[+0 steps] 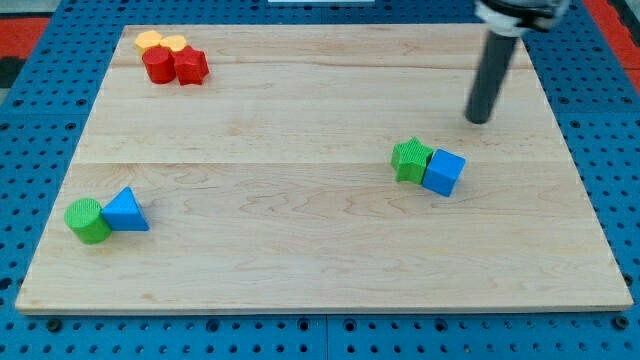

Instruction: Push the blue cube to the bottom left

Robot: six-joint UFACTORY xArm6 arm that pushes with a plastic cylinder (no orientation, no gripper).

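Seen on the wooden board (300, 110): my tip (480, 120), touching nothing, at one o'clock from the blue cube (444, 172), well apart, that cube right of centre, touching a green star (410, 160) at nine o'clock.

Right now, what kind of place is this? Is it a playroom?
More likely a robot lab bench. A wooden board lies on a blue pegboard, and my tip hangs above bare board, clear of the blue cube and other blocks.

Pale wood board (300, 130) with visible grain, matt; blue cube (444, 172) smooth, plastic-looking; rod dark, matt down to my tip (479, 120).
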